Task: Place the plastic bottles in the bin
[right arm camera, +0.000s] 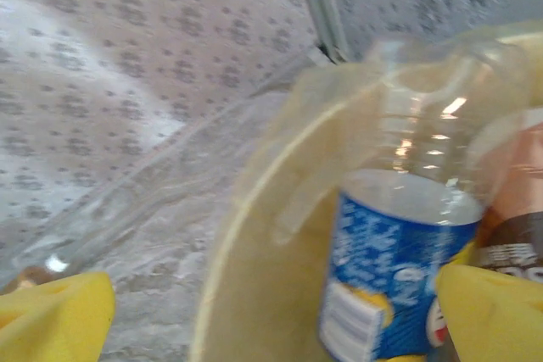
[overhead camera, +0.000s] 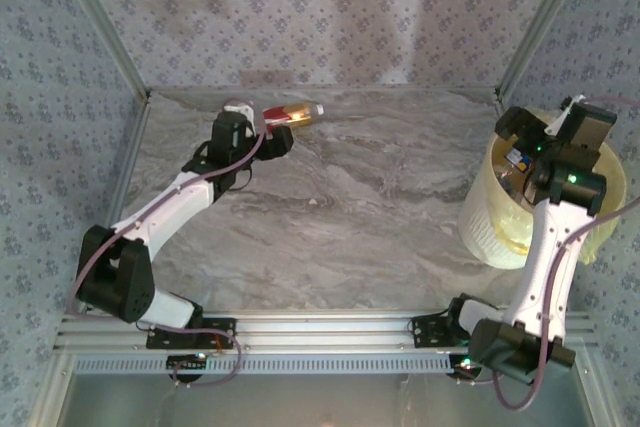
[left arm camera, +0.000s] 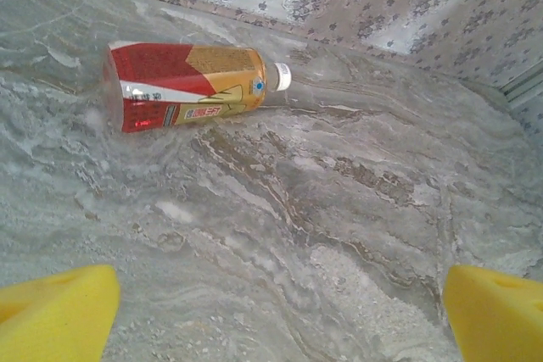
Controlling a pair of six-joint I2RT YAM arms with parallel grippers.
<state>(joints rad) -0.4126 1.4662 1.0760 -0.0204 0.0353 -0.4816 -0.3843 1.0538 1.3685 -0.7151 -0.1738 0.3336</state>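
Note:
One plastic bottle (overhead camera: 292,114) with a red and orange label and a white cap lies on its side near the back edge of the table, just left of centre. My left gripper (overhead camera: 277,139) hovers just short of it, open and holding nothing. In the left wrist view the bottle (left arm camera: 187,86) lies well ahead of the gripper (left arm camera: 280,320), whose yellow pads (left arm camera: 53,311) stand wide apart. My right gripper (overhead camera: 518,139) hangs open over the pale-yellow bin (overhead camera: 490,222). The right wrist view has a clear bottle with a blue label (right arm camera: 390,286) inside the bin's rim (right arm camera: 222,252), next to a brown-labelled bottle (right arm camera: 519,209), beyond the open gripper (right arm camera: 271,320).
Patterned walls with metal corner posts (overhead camera: 530,37) close the table at the back and sides. The bin stands against the right wall. Marbled tabletop (overhead camera: 380,207) stretches between the two arms.

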